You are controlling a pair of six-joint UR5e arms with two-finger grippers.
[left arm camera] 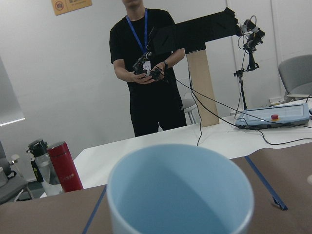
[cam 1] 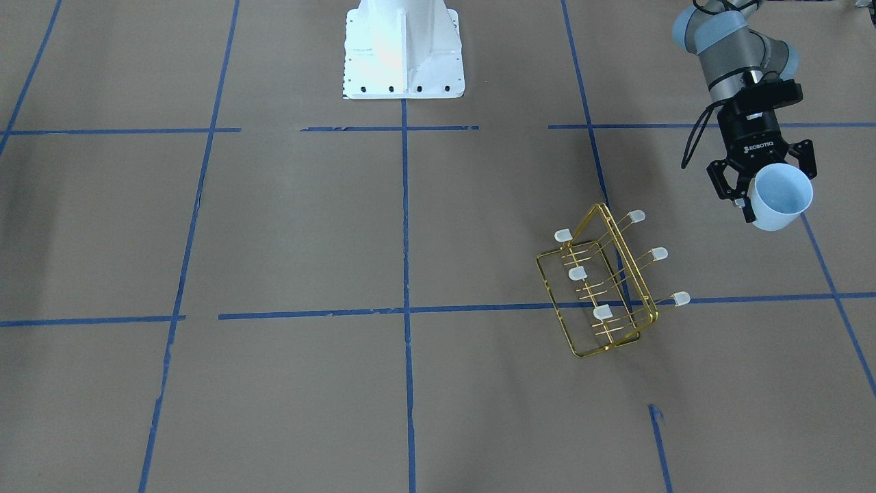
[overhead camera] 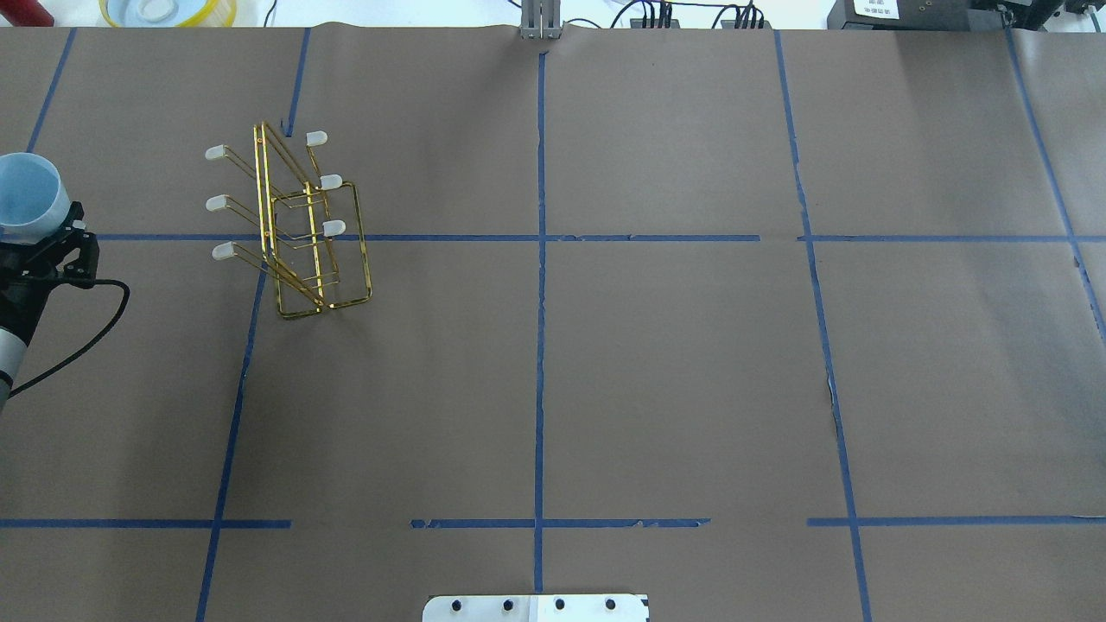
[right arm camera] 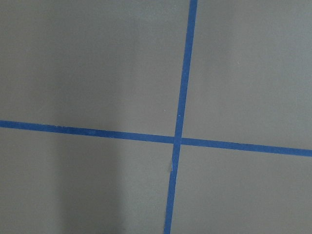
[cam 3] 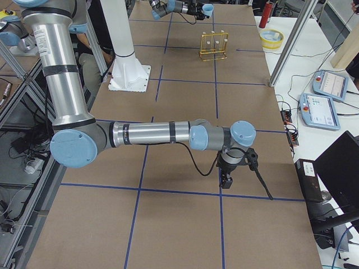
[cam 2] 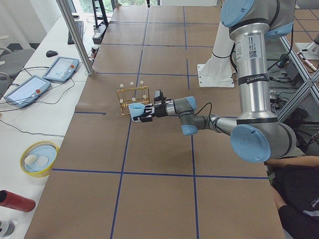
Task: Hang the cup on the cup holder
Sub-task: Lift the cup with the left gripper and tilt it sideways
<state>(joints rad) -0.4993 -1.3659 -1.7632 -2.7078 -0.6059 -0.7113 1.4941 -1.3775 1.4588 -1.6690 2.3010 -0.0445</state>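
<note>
White ROBOTIQ lettering runs across the black body of the left gripper (cam 1: 772, 190), near the worktop's left end. The sticker (cam 2: 255, 46) on the left arm (cam 2: 251, 87) and the orange wall sign (left arm camera: 71, 5) can't be read.

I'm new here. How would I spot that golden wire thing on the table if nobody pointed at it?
Find the brown table crossed by blue tape lines, and go to the side where the left gripper holds a pale blue cup. Standing near it is the cup holder, the only gold wire frame there, with six white-capped prongs.
</note>
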